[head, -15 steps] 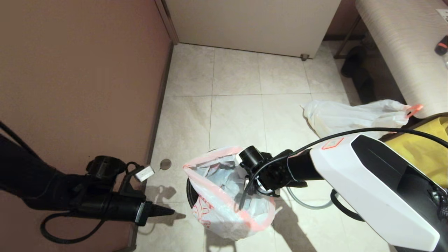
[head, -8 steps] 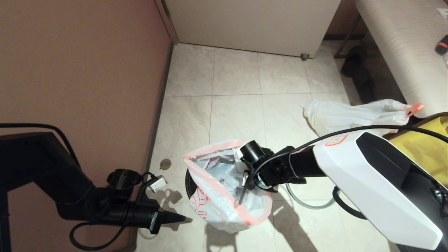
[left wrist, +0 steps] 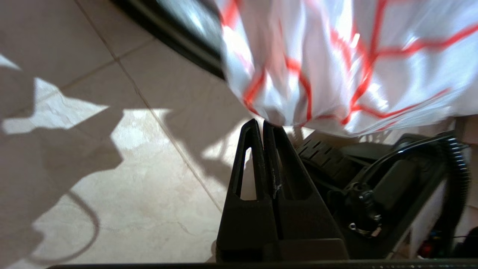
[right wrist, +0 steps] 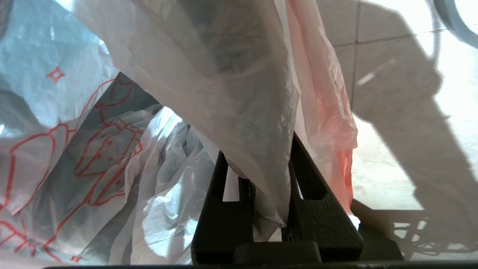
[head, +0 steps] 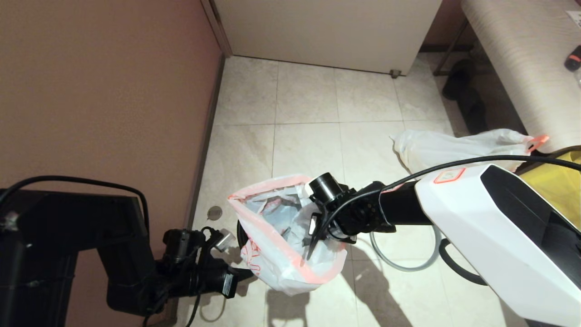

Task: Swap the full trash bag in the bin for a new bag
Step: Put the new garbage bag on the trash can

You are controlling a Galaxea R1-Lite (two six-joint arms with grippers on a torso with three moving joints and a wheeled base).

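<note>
Orange-red print, unreadable, on new bag (head: 272, 254)

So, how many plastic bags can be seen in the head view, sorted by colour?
White with orange-red print: 1, the new bag, in the bin
Plain white with orange tab: 1, the full trash bag, on the floor
Yellow: 1, the yellow bag
Total: 3

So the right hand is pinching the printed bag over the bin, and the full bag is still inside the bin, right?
Not quite: the full bag lies on the floor beyond the bin, as the head view shows. The right hand does pinch the printed bag.
</note>
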